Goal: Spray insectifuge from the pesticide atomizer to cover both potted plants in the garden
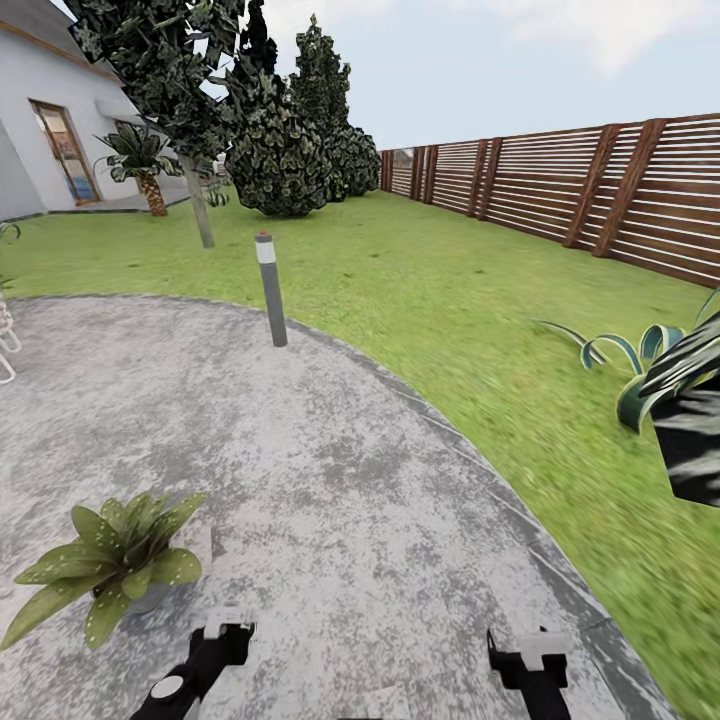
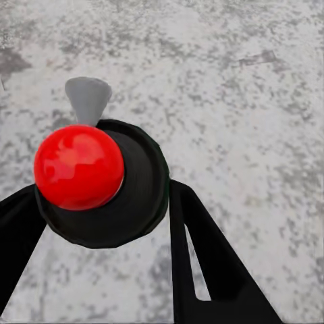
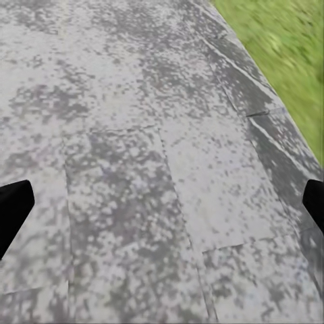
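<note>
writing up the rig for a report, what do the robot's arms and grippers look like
Both arms end in matte black parts. In the head view the left gripper and right gripper each carry a pale grey-white block on top. The left arm has a round grey cap on its joint. The left wrist view shows flat black fingers, one slotted, behind a glossy red ball on a black dome. No cables show.

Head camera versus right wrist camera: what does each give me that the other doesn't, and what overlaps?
Head view: one potted plant on the patio, a grey post, the fence, the striped agave. Right wrist view: slab seams close up, fingers spread wide. Both: the right hand, the stone patio and the lawn.
</note>
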You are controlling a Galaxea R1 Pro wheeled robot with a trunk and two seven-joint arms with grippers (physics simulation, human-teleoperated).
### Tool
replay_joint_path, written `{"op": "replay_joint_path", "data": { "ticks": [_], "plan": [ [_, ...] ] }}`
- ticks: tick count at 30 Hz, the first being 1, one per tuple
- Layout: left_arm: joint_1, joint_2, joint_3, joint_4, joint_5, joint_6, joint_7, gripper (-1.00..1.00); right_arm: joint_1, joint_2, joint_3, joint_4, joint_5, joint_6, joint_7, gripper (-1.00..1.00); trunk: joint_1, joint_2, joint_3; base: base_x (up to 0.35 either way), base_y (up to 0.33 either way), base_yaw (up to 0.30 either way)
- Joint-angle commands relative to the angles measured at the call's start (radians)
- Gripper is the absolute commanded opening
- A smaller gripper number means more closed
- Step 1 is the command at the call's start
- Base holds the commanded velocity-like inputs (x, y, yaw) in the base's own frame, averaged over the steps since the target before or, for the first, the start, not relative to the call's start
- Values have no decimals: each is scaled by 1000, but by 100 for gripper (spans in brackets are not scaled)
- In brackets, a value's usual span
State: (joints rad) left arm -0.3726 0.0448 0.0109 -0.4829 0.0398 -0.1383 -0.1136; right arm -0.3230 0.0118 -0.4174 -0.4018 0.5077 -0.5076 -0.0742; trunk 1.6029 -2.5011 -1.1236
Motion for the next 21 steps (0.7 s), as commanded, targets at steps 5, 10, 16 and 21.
{"op": "replay_joint_path", "data": {
  "ticks": [5, 10, 16, 21],
  "plan": [
    [5, 26, 1, -2, 5, -16, 8, -100, -1, 2, -6, 9, 14, -3, -5, 100, 0, 0, -1, 0, 0, 0],
    [6, 30, -1, -2, 5, -17, 8, -100, 0, 2, -6, 42, 16, -3, -6, 100, 0, 0, -1, 166, 0, 0],
    [6, 29, -6, -2, 5, -17, 7, -100, 0, 2, -6, 44, 13, -3, -7, 100, 0, 0, -1, 327, 0, 0],
    [6, 28, -9, -2, 5, -17, 6, -100, 0, 2, -6, 44, 12, -3, -7, 100, 0, 0, -1, 306, 0, 0]
  ]
}}
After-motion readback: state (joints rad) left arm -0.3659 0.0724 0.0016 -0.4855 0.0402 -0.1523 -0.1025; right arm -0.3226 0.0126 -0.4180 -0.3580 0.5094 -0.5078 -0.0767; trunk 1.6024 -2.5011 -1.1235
